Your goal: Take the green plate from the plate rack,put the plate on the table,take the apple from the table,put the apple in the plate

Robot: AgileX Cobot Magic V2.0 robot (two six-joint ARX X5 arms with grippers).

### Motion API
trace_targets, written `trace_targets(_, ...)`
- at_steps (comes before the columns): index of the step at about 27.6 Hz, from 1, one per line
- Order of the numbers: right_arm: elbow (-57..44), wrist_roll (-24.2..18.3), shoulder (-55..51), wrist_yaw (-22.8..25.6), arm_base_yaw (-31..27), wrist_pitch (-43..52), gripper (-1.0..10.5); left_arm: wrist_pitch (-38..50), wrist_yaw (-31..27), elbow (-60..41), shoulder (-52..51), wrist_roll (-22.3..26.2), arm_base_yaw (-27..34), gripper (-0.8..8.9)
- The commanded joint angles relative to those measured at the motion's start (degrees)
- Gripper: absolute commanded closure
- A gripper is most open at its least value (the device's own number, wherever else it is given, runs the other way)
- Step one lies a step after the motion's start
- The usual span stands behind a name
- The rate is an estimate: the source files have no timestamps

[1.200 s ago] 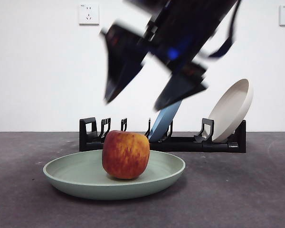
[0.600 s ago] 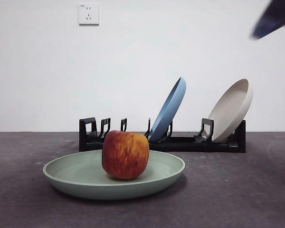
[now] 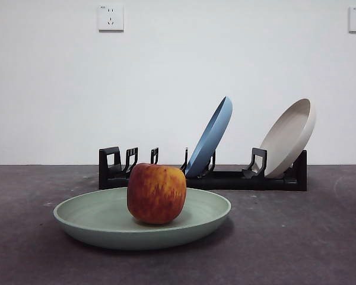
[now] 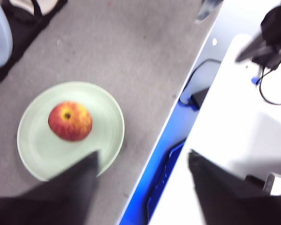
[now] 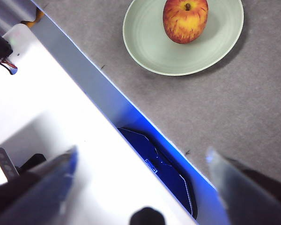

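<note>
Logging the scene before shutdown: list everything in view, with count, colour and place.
apple: one, red with yellow streaks, in the green plate.
green plate: one, pale sage green, flat on the table in front of the plate rack.
table: one, dark grey.
plate rack: one, black, behind the green plate.
blue plate: one, leaning in the rack's middle.
cream plate: one, leaning at the rack's end.
wall sockets: two, white, on the wall.
left tool: open, empty, off the table's edge.
right tool: open, empty, off the table's edge.

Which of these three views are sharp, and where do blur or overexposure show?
Front view: sharp, evenly lit; the apple casts a soft shadow in the green plate. Left wrist view: plate and apple fairly sharp, near jaws blurred, white surface beside the table blown out. Right wrist view: plate and apple crisp, near jaws blurred, white surface glaring.
</note>
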Motion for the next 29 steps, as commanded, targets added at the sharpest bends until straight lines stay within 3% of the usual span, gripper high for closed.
trace_targets(1,-0.22,0.55,-0.09,-0.09,0.13,0.31,9.6,-1.22,0.15,-0.15,0.02,-1.31,-0.09,8.21)
trace_targets(29,-0.22,0.50,-0.35,0.09,0.13,0.37,9.5,-3.04,-0.44,-0.15,0.02,-1.49,-0.07,8.17)
